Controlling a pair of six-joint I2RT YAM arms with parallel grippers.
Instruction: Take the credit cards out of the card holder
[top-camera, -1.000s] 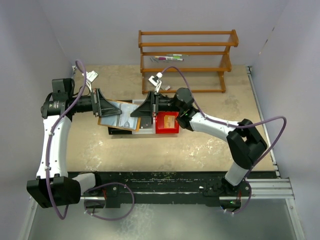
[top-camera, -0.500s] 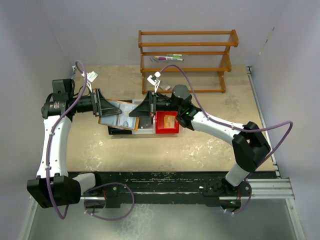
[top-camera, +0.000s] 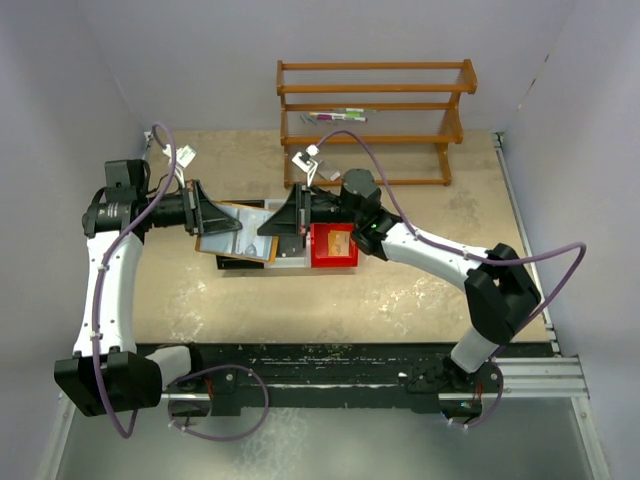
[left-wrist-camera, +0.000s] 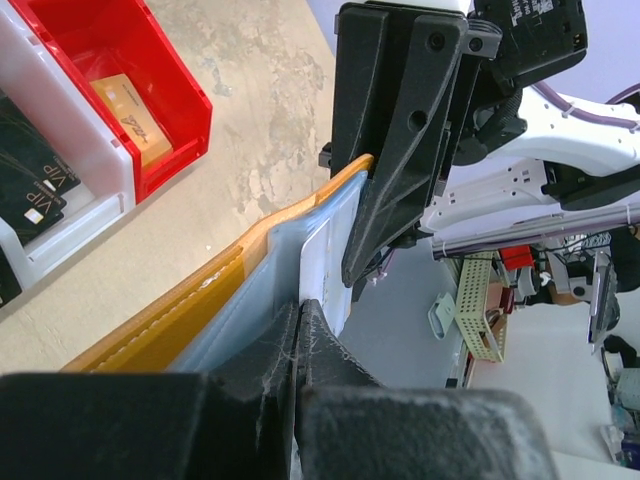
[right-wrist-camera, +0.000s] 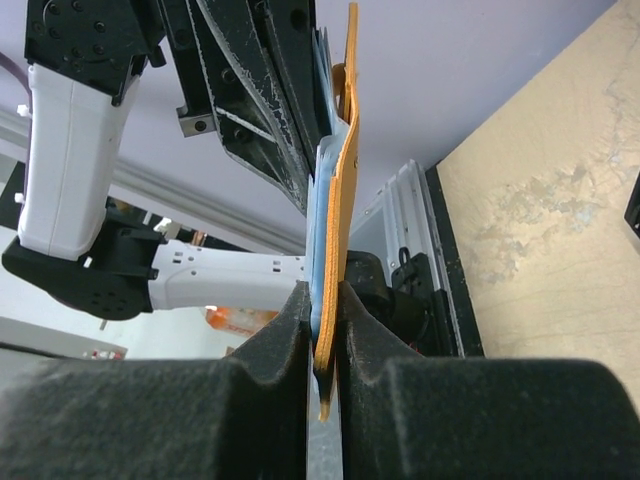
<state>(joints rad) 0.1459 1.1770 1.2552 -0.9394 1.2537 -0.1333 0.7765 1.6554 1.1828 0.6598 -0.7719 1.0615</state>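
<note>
Right gripper (right-wrist-camera: 322, 305) edged left, clamped on card holder (right-wrist-camera: 347, 150), left gripper (left-wrist-camera: 298, 315) closed at the white card in it, black credit cards (left-wrist-camera: 35, 185) marked "VIP"

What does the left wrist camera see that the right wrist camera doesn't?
Only the left wrist view shows the red bin, black cards in a white bin, and a white card in the holder. Only the right wrist view shows the holder edge-on, pinched in the right gripper, and the left arm. Both show the holder.
</note>
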